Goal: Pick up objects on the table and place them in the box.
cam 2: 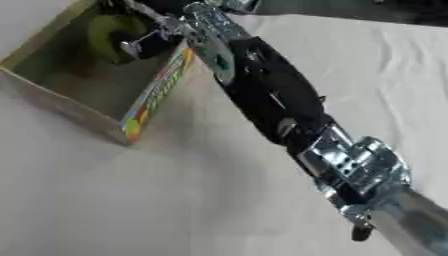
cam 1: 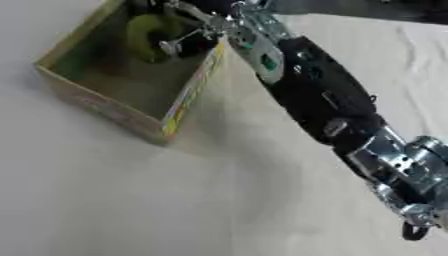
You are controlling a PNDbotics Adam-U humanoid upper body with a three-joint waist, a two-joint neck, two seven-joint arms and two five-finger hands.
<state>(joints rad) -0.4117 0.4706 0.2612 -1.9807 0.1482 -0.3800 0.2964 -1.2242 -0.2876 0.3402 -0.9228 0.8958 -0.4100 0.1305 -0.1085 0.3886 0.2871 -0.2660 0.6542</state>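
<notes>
My right arm [cam 1: 324, 100] reaches from the lower right, slanting up and across to the box [cam 1: 105, 107], and my right hand [cam 1: 188, 37] hangs inside the box's open top, close to its near-right wall. The fingers [cam 1: 172, 46] hang open beside a rounded olive-green object [cam 1: 153, 35]; it sits within the box's walls, toward the box's far corner. It looks roundish, so I can make out no long axis and no pointing direction.

The box is a shallow cardboard one, set askew on the pale surface [cam 1: 131, 200], one corner toward me. Its right-hand rim carries a strip of bright print [cam 2: 156, 95] in red, yellow, green and blue; there is patterning or lettering on it, but none of it can be read. The outer wall facing me is plain tan, with faint marks I cannot make out.

To the right of the box, beyond my arm, the surface shows wrinkles in its cloth cover.
</notes>
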